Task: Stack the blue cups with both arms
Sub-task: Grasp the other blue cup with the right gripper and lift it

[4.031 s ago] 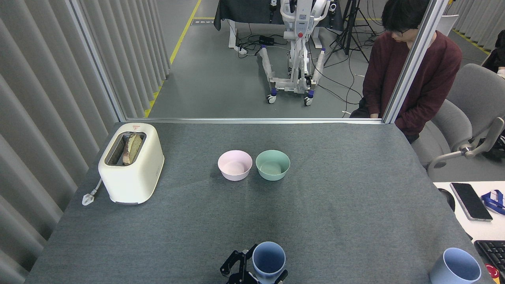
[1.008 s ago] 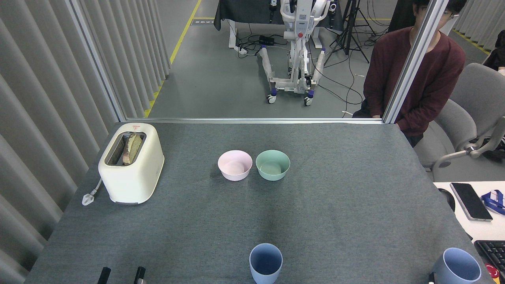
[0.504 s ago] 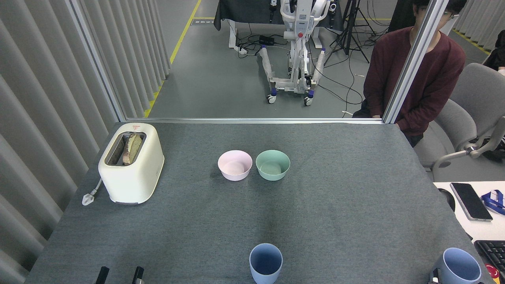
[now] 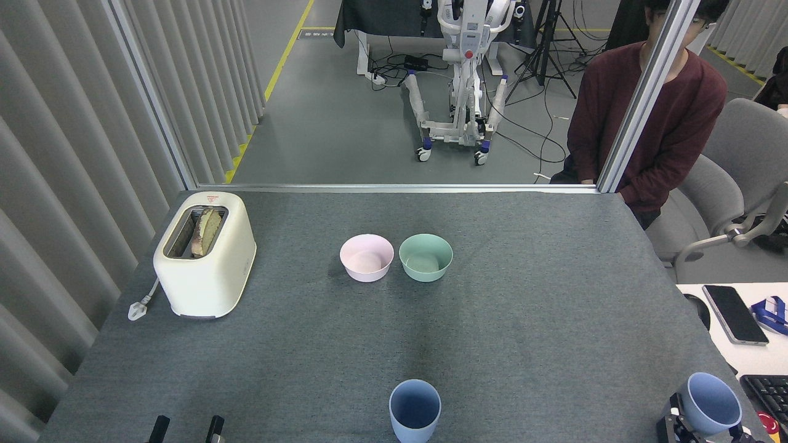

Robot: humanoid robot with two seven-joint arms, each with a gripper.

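Note:
One blue cup (image 4: 415, 410) stands upright and free near the table's front edge, at centre. The other blue cup (image 4: 709, 403) is at the front right corner, raised a little and tilted to the right. My right gripper (image 4: 688, 426) holds this cup by its lower body, and only black parts of the gripper show beside it at the frame's bottom edge. At the bottom left, just the two black fingertips of my left gripper (image 4: 187, 431) show. They stand well apart with nothing between them, far left of the centre cup.
A pink bowl (image 4: 366, 257) and a green bowl (image 4: 425, 257) sit side by side mid-table. A cream toaster (image 4: 204, 253) with bread stands at the left. Beyond the right table edge are a phone (image 4: 734, 314), a keyboard (image 4: 766, 394) and a seated person (image 4: 652, 117).
The right cup has risen slightly and tipped right, with my right gripper now around its base. Four seconds ago my left gripper was beside the centre cup; it now rests far left.

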